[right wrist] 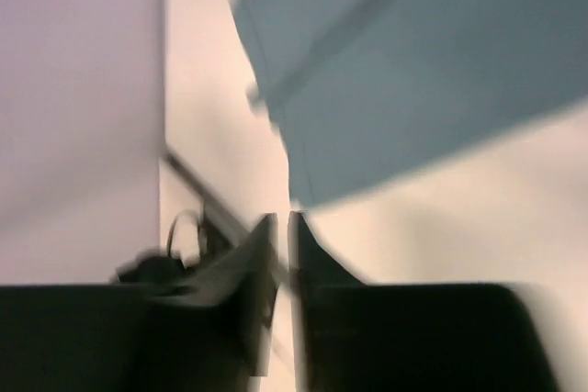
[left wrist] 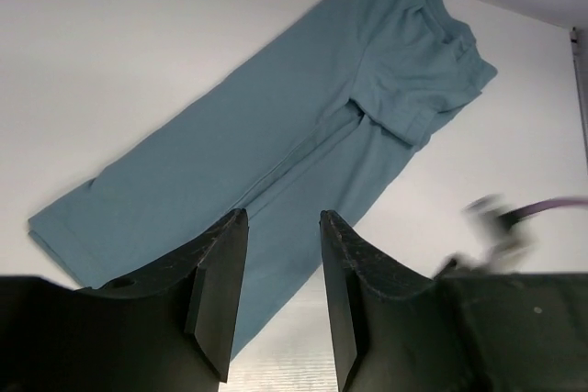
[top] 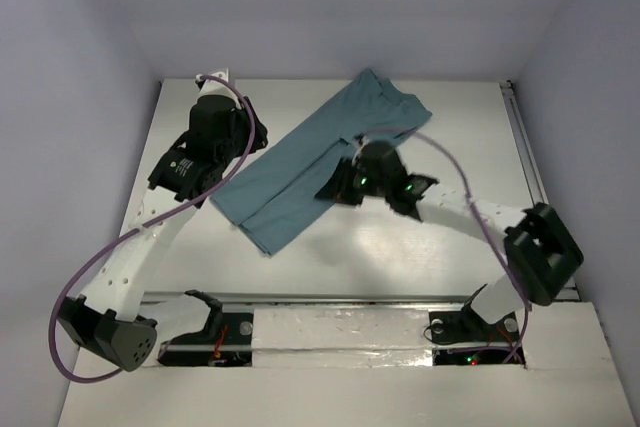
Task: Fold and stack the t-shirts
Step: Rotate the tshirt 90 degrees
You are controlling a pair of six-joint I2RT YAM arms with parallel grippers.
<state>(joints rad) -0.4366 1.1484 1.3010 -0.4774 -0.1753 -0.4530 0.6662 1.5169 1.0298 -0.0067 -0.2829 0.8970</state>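
- Left arm [top: 150,237]: reaches from the near edge of the worktop [top: 400,257] to the left long edge of the t-shirt [top: 290,172]. A purple cable [top: 85,267] loops beside it.
- Left gripper [top: 232,155]: sits just left of the t-shirt, about mid-length. In the wrist view the left gripper [left wrist: 283,218] is open, with a clear gap between its dark fingers [left wrist: 216,273] and nothing in that gap. It is held off the cloth, which lies beyond the fingertips.
- T-shirt [left wrist: 303,107]: plain teal, flat on the white worktop, folded lengthwise into a long strip. In the top view it runs on a diagonal from near-left to far-right. The hem is at the near-left end. The collar and a tucked sleeve are bunched at the far-right end. A fold line runs along its length.
- Right gripper [top: 330,189]: sits at the right long edge of the t-shirt, about mid-length. The wrist view is blurred. There the right gripper [right wrist: 283,222] is all but closed, with only a thin slit between the fingers and no cloth in it. The t-shirt [right wrist: 432,71] fills the upper right of that view, one corner just beside the fingertips. They do not touch the cloth.
- Right arm [top: 540,252]: its elbow stands well right of the t-shirt, with a second purple cable [top: 470,197] arching along it.
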